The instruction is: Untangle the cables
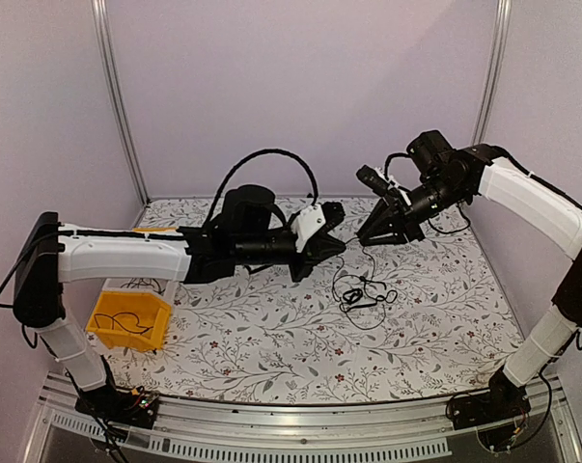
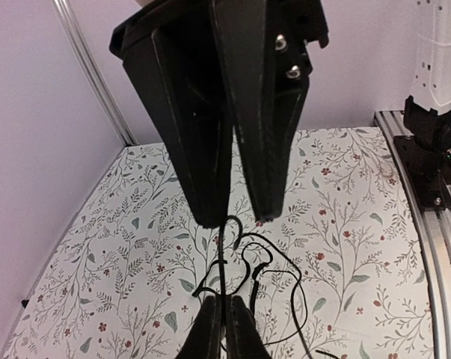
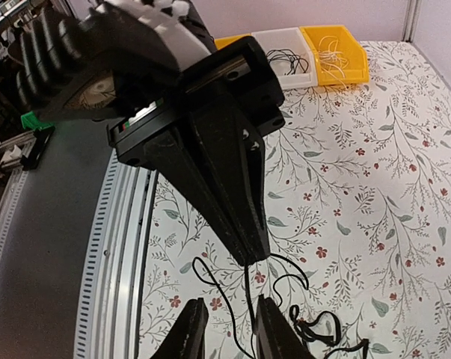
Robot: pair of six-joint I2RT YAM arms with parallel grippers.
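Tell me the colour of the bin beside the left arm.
The bin is yellow; the top view shows it best.

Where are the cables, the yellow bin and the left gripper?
cables (image 1: pixel 361 292), top external view, middle of the loose bundle.
yellow bin (image 1: pixel 112 339), top external view, on its front wall.
left gripper (image 1: pixel 338 243), top external view, at the closed fingertips.
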